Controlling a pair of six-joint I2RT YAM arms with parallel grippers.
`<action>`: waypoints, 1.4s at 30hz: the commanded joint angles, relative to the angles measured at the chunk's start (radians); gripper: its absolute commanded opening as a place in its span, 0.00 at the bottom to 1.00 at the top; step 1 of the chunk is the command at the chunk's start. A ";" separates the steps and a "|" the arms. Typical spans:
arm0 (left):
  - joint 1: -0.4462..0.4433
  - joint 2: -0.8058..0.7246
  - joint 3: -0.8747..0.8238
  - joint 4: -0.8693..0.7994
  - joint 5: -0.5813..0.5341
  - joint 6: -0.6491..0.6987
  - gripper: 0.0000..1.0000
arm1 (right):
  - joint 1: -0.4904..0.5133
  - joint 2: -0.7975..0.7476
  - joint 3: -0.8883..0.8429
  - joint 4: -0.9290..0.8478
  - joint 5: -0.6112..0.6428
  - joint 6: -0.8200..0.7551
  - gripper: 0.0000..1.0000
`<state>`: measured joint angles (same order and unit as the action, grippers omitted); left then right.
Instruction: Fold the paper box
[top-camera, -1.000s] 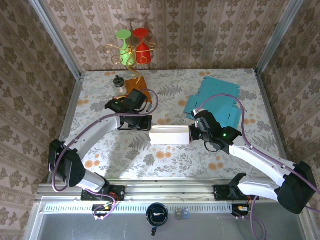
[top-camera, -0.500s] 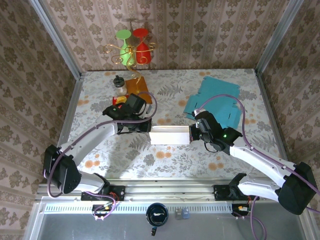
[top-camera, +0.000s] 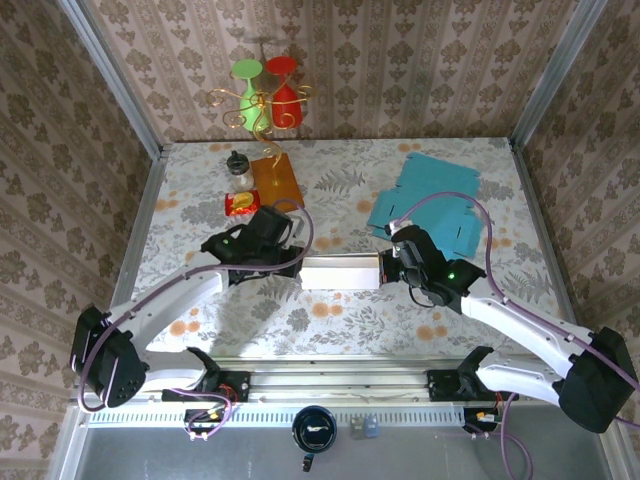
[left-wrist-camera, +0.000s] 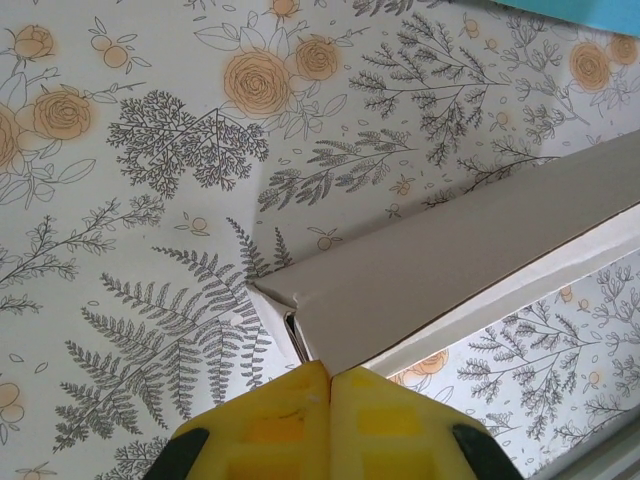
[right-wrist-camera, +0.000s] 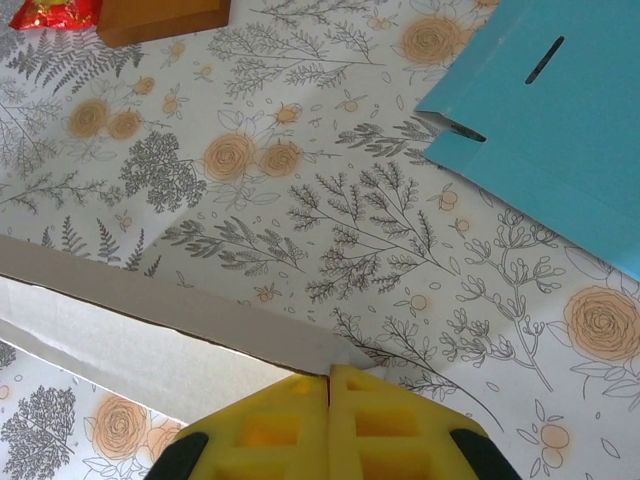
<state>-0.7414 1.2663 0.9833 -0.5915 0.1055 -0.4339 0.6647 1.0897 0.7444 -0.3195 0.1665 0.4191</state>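
Since a second earlier, the left arm had swung its elbow outward and lower, and its wrist had drawn nearer the arm bases, uncovering the red packet (top-camera: 241, 203) and the near corner of the orange board (top-camera: 275, 178). The white paper box (top-camera: 340, 273) lay in much the same place, at the middle of the floral table (top-camera: 330, 325), long side running left to right between the two arms.

The left gripper (top-camera: 296, 268) met the box's left end. In the left wrist view its yellow pads (left-wrist-camera: 285, 415) were pressed flat together, with the left gripper (left-wrist-camera: 330, 385) touching the lower edge of the box (left-wrist-camera: 450, 270) beside its folded corner.

The right gripper (top-camera: 386, 268) sat at the box's right end. In the right wrist view the right gripper (right-wrist-camera: 329, 388) also had its pads together, tips against the box (right-wrist-camera: 150, 340) at its edge; whether a thin flap was nipped between them could not be made out.

Flat teal sheets (top-camera: 430, 205) lay beyond the right arm, apart from the box, and showed slotted in the right wrist view (right-wrist-camera: 560, 130). A small jar (top-camera: 238, 165) stood just beside the board.
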 joint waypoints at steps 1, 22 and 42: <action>-0.015 0.014 -0.046 -0.026 -0.005 -0.007 0.00 | 0.015 -0.011 -0.035 -0.001 -0.033 -0.008 0.00; -0.015 0.030 -0.035 -0.040 -0.021 -0.004 0.00 | 0.038 -0.104 -0.018 -0.117 -0.056 0.126 0.30; -0.026 0.028 -0.029 -0.045 -0.031 0.000 0.00 | -0.264 -0.199 -0.191 0.191 -0.414 1.403 0.70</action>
<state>-0.7589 1.2705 0.9707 -0.5751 0.0772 -0.4339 0.4038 0.8917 0.5652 -0.2447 -0.1940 1.6127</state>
